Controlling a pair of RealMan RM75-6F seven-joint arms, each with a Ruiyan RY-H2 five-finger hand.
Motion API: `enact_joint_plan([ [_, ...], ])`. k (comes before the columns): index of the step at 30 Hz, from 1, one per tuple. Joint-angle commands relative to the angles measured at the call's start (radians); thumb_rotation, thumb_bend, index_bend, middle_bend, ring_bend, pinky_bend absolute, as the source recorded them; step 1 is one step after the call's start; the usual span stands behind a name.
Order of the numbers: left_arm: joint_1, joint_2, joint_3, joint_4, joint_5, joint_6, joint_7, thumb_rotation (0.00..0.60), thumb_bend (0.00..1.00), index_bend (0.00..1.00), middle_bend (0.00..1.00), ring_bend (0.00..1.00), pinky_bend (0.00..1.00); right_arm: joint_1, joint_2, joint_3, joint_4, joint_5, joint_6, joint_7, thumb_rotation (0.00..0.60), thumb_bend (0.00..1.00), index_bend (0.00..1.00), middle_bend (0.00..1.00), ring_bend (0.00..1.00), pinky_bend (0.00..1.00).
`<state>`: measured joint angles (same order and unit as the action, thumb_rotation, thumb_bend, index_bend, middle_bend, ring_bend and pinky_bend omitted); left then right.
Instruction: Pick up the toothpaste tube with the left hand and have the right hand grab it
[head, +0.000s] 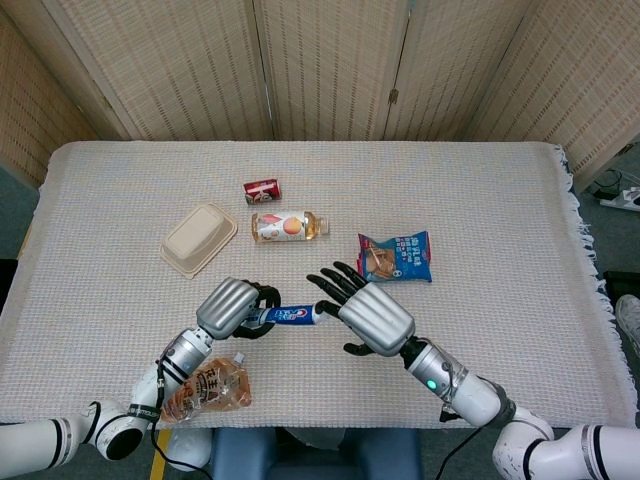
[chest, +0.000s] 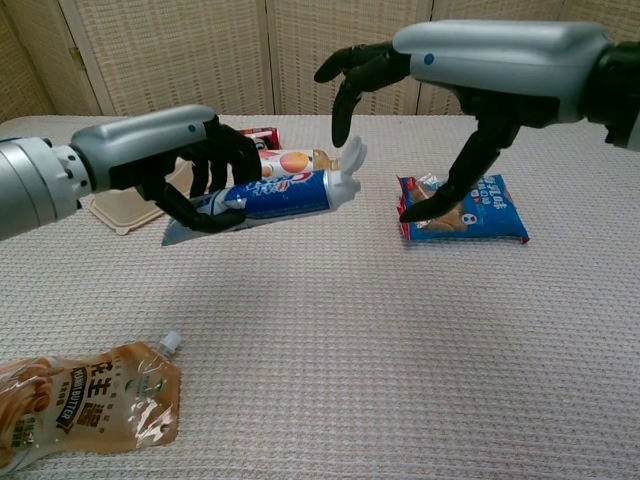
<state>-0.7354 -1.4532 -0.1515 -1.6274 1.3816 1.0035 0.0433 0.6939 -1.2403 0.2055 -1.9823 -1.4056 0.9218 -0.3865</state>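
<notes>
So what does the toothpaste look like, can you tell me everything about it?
The toothpaste tube is blue and white with a bit of red, and has a white cap at one end and a flat crimped tail at the other. It looks like soft plastic. It is up off the table, lying almost level, cap pointing at the right hand. The left hand holds its tail half. The right hand is open by the cap, not gripping it.

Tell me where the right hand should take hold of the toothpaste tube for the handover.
Probably the free front half, just behind the white cap. The left hand holds the toothpaste tube by its flat tail end, level above the table, cap pointing toward the open right hand. Bring that hand in from the cap side, fingers above and thumb below the round body.
</notes>
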Motion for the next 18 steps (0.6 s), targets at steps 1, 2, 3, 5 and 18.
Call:
enact_joint_plan([
  [1, 0.001, 0.0, 0.001, 0.002, 0.002, 0.001, -0.006, 0.6, 0.83, 0.75, 0.76, 0.69, 0.61, 0.005, -0.001, -0.006, 0.005, 0.011, 0.0, -0.004, 0.6, 0.2, 0.37, 0.08, 0.03, 0.0],
  [2, 0.001, 0.0, 0.001, 0.003, 0.003, 0.003, -0.01, 0.6, 0.83, 0.75, 0.76, 0.69, 0.61, 0.006, 0.0, -0.01, 0.007, 0.014, 0.002, -0.005, 0.6, 0.2, 0.37, 0.08, 0.03, 0.0],
  [3, 0.002, 0.001, 0.002, 0.003, 0.005, 0.004, -0.013, 0.6, 0.83, 0.75, 0.76, 0.69, 0.61, 0.005, 0.0, -0.012, 0.008, 0.016, 0.006, -0.004, 0.6, 0.2, 0.37, 0.08, 0.03, 0.0],
  [5, 0.004, 0.003, 0.002, 0.005, 0.008, 0.008, -0.027, 0.6, 0.83, 0.75, 0.76, 0.69, 0.61, 0.0, 0.002, -0.017, 0.011, 0.016, 0.019, 0.004, 0.6, 0.2, 0.39, 0.09, 0.04, 0.0],
  [18, 0.03, -0.012, 0.013, 0.048, 0.069, 0.065, -0.179, 0.6, 0.84, 0.75, 0.76, 0.69, 0.62, -0.009, -0.009, -0.048, 0.05, 0.003, 0.051, 0.057, 0.6, 0.21, 0.4, 0.1, 0.05, 0.0],
])
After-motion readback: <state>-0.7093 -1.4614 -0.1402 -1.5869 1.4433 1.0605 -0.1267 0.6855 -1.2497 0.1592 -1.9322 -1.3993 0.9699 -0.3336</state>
